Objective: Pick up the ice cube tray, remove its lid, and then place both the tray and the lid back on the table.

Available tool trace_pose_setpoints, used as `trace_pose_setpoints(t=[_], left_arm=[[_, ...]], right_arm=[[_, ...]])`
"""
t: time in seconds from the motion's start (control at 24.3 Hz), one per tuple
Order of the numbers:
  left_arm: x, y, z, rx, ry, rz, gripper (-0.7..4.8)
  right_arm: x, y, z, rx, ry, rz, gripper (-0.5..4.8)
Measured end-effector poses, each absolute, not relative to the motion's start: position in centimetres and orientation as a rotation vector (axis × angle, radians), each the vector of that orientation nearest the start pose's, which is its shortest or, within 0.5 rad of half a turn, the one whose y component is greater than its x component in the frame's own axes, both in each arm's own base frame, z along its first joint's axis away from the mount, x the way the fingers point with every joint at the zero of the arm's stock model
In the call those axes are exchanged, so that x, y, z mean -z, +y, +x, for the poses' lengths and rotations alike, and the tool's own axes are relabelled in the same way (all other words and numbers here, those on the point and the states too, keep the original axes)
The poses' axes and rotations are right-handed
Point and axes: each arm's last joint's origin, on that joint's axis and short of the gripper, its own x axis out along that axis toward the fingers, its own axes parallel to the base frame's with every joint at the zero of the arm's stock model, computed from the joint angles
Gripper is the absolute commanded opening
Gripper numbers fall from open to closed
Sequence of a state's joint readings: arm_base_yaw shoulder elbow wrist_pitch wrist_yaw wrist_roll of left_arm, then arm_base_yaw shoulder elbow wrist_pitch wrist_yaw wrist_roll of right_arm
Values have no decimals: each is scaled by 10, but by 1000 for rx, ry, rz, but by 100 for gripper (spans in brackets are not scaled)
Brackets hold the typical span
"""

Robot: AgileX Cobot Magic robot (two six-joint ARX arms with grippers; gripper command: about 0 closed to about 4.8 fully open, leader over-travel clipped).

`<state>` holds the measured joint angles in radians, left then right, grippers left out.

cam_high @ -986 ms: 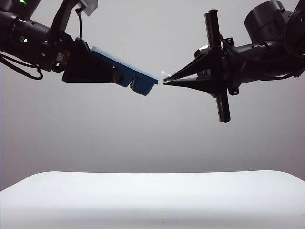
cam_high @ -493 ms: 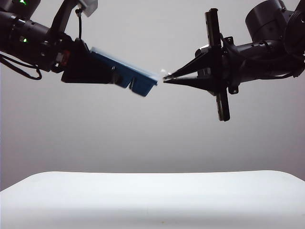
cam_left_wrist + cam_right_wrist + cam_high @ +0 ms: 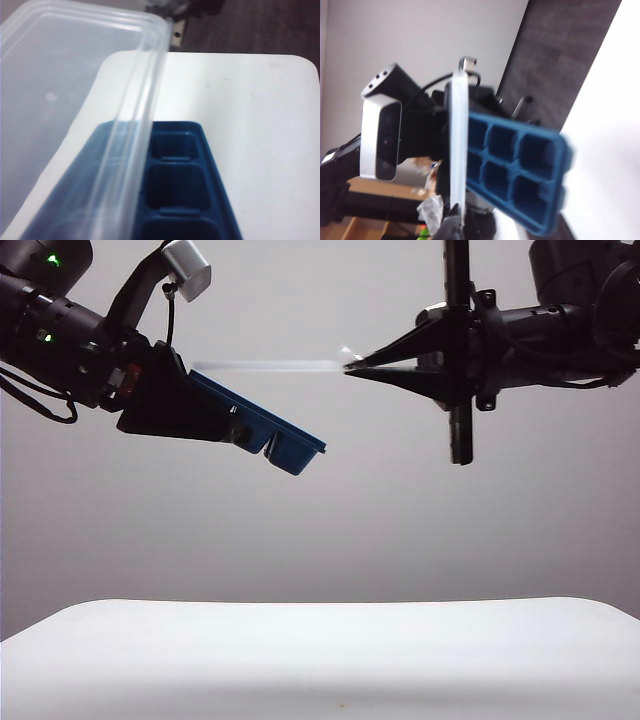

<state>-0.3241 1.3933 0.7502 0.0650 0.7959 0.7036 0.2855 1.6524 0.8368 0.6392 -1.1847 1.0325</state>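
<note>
Exterior view is showing the right pincer (image 3: pixel 347 367) pinching shut on the thin, flexing lid (image 3: pixel 265 366) by its corner tab — while the left pincer (image 3: pixel 235 430), part-open, is clamping the light, stiff ice cube tray (image 3: pixel 290 445) by one end, high over the desk (image 3: pixel 320 660).

Black arms (image 3: pixel 60 335), silver wrist camera (image 3: pixel 186 268)

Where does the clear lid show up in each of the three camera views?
Exterior view: the lid is a thin level strip, upper middle, pinched by the right gripper.
Left wrist view: it fills the upper left.
Right wrist view: edge-on, a pale upright strip left of centre.
Shared landmark: the blue ice cube tray beside it.
</note>
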Motion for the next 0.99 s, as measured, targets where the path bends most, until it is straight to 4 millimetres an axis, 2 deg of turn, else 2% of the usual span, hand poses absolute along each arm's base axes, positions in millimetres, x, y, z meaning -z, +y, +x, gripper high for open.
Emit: trace_pose_setpoints(t=[0.37,0.49,0.74,0.86,0.99], left_arm=[[-211,-100,258,1180,254,519,211],[-208,-92,260,1168,265,537,212],[-193,-66,259,1211,232,452,211],[-186,-52,271,1244,147,383,211],[-161,-47,283,1272,199,278,211]], right_arm=[[-212,47,328,-1048,785,960,-6],[-203,27,327,-975,800,960,-6],[-170,26,311,-814,952,833,-6],[-151,24,309,-766,1018,780,-6],[-138,24,312,-723,1043,769,-6]])
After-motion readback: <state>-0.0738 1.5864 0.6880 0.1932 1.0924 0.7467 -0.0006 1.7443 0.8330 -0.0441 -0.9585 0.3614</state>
